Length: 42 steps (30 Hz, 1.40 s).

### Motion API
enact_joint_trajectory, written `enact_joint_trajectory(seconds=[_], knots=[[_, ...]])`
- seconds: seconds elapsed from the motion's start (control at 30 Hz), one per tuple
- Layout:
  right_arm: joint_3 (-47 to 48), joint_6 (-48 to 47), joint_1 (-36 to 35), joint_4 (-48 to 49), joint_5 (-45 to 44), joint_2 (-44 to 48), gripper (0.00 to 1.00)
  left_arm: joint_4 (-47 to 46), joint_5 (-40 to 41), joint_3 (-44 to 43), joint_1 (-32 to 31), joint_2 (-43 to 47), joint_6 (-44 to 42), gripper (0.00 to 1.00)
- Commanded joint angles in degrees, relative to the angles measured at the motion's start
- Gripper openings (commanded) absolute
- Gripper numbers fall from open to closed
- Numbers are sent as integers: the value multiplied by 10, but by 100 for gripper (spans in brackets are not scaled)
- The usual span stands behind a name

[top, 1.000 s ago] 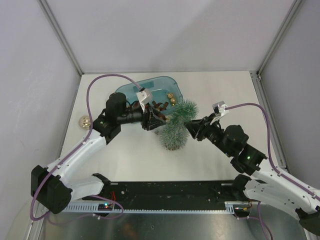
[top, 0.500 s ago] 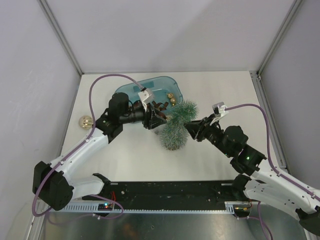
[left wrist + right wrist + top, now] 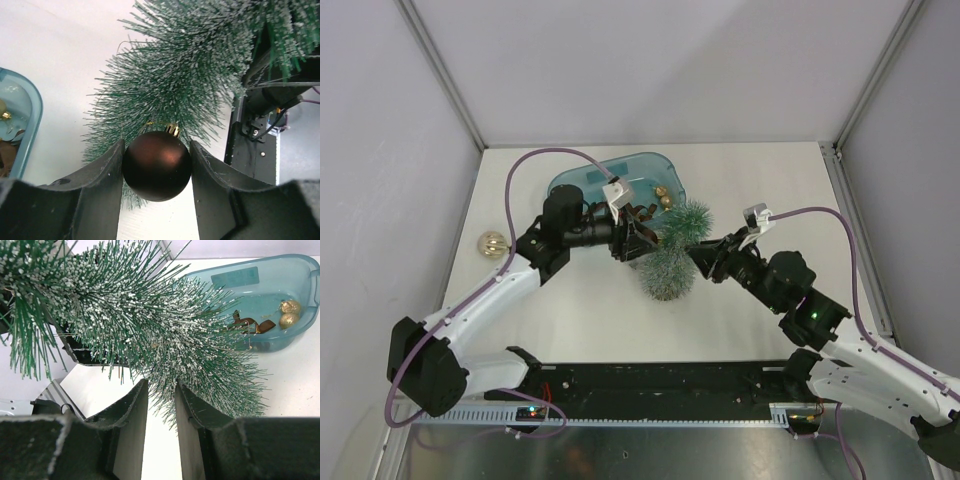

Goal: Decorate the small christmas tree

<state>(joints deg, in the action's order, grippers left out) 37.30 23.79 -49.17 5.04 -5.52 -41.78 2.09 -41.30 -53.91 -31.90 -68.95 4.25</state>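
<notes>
Left wrist view shows the left gripper (image 3: pixel 156 150) clamped on a dark brown bauble (image 3: pixel 156 167), its gold loop touching needles of the small christmas tree (image 3: pixel 185 75), which sits mid-table just beside the blue tub (image 3: pixel 640 170). The right gripper (image 3: pixel 161 405) is at its needles, part open. Hanging is underway; next the loop probably needs hooking over a branch before release

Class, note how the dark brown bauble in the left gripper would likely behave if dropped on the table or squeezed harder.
The brown bauble is a smooth sphere, so it would probably roll if released. The fingers touch it only at its sides, so it may slip. Its small gold cap suggests a hollow, light ornament, possibly crushable.
</notes>
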Motion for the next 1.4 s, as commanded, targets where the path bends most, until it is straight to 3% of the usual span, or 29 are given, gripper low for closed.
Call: enact_joint_trajectory(seconds=[0.0,0.7,1.37], knots=[[0,3,-1,30,4,-3,32,-17,-34,-30,-7,10,28,18],[-1,6,-1,26,5,-7,32,-53,-63,-18,-11,25,39,17],[-1,6,-1,31,7,-10,30,-82,-31,40,-47,15,1,18]])
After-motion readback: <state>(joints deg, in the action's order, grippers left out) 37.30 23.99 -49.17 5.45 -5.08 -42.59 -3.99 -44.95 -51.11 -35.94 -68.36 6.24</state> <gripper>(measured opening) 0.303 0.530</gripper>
